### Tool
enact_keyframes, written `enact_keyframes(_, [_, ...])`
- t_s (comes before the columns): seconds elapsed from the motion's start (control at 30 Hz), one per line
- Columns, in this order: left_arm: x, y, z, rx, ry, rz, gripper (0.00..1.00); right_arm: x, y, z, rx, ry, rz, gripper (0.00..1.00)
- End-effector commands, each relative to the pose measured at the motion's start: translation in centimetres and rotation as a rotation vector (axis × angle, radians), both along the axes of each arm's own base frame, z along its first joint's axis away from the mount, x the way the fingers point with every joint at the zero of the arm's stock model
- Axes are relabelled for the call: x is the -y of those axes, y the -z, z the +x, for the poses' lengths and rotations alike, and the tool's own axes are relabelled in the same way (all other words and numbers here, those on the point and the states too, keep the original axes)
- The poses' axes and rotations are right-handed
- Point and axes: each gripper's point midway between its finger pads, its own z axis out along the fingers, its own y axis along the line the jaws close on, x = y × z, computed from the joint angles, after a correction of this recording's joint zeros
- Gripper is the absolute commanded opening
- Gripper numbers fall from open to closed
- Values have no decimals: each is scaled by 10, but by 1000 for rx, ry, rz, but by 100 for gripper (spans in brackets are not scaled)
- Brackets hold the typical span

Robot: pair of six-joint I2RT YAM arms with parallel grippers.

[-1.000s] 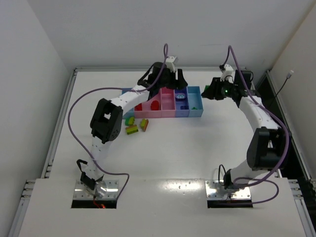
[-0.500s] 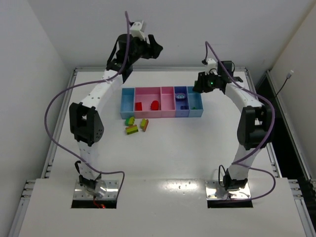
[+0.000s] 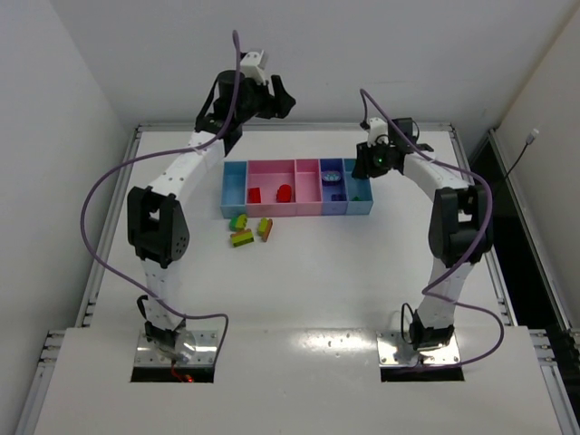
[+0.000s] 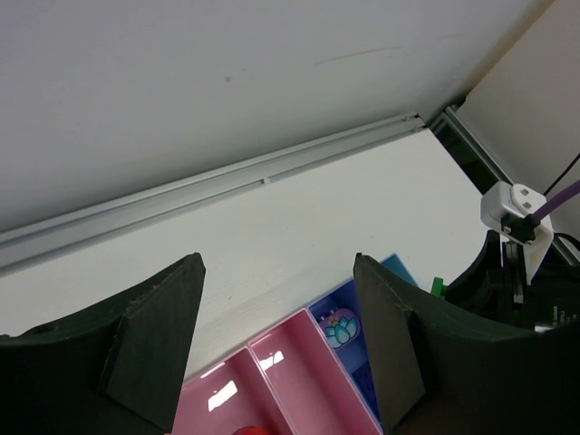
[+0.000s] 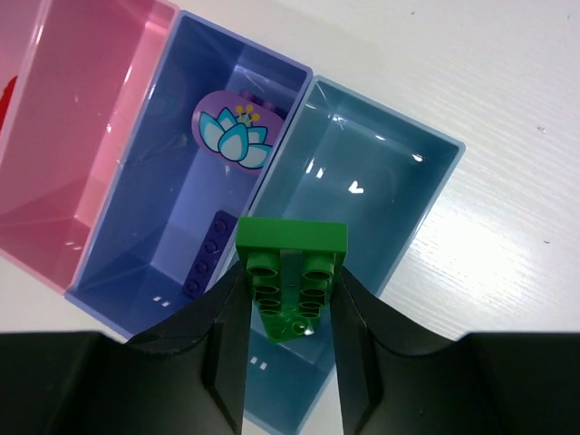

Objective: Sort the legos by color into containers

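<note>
A row of trays stands at the back: light blue (image 3: 235, 186), wide pink (image 3: 272, 181), narrow pink (image 3: 308, 186), periwinkle (image 3: 333, 188) and blue (image 3: 360, 201). My right gripper (image 3: 367, 163) is shut on a green brick (image 5: 292, 272) and holds it above the near end of the blue tray (image 5: 372, 199), beside the periwinkle tray (image 5: 163, 199). My left gripper (image 3: 281, 95) is open and empty, raised high behind the trays. Two red bricks (image 3: 285, 191) lie in the wide pink tray. Three yellow-green and orange bricks (image 3: 242, 238) lie on the table in front.
The periwinkle tray holds a purple lotus piece (image 5: 237, 130) and a dark purple brick (image 5: 207, 254). The narrow pink tray (image 5: 82, 118) shows nothing inside. The table's back rail (image 4: 227, 186) and the wall are close behind the left gripper (image 4: 281, 335).
My left gripper has risen from the trays to high up at the back left. My right gripper has moved left to above the blue tray.
</note>
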Motion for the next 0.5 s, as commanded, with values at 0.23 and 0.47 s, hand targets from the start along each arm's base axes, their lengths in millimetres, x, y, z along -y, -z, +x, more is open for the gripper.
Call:
enact_keyframes(0.23, [-8,-19,-6,36,2,-18,73,-3,-12,14,60,-28,-27,66])
enact_keyframes(0.47, [-13,-25,-16,39,-7,-18,73,-10,-28,12,90,-50,-11,67])
